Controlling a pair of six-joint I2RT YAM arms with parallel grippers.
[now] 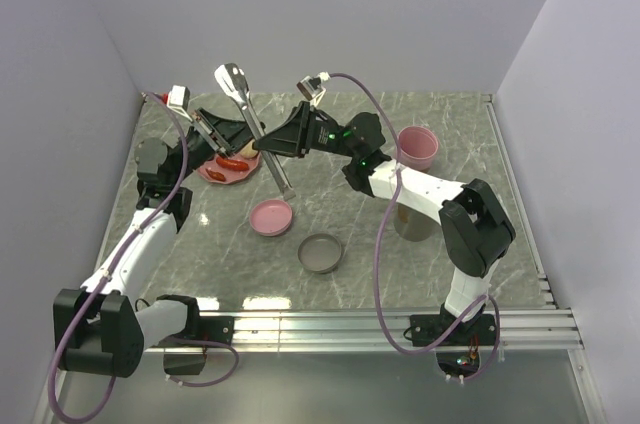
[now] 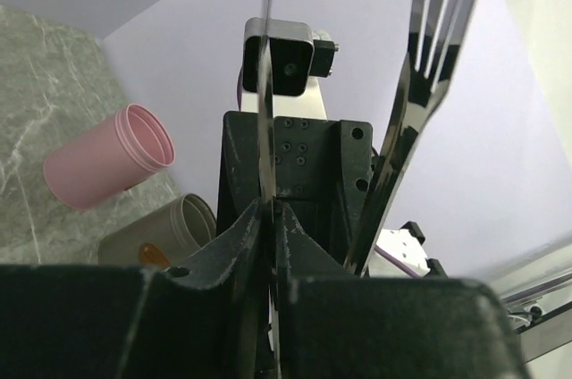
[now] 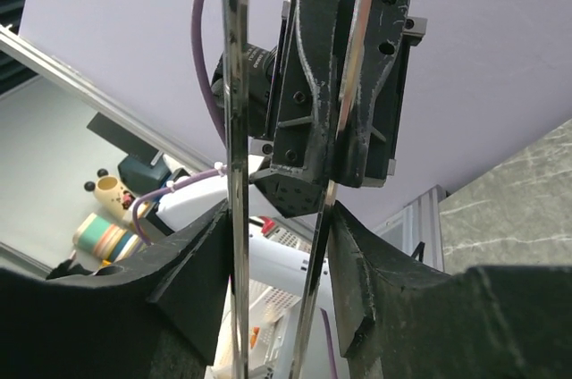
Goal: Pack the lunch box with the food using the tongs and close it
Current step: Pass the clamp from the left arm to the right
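The silver tongs (image 1: 256, 129) hang in the air over the back left of the table, held from both sides. My left gripper (image 1: 245, 144) (image 2: 271, 218) is shut on one tong arm (image 2: 265, 111); the other arm (image 2: 402, 138) runs free beside it. My right gripper (image 1: 270, 144) (image 3: 281, 218) is shut across both tong arms (image 3: 235, 129), one finger against each. Red sausages (image 1: 230, 161) lie on the pink plate (image 1: 212, 176) below. The pink tub (image 1: 417, 147) (image 2: 107, 160) stands back right. The olive-grey tub (image 1: 410, 222) (image 2: 165, 231), partly behind my right arm, holds an orange piece (image 2: 152, 254).
A pink lid (image 1: 271, 216) and a grey lid (image 1: 320, 252) lie on the marble table in front of the plate. Lilac walls close in the left, back and right sides. A metal rail (image 1: 400, 324) runs along the near edge.
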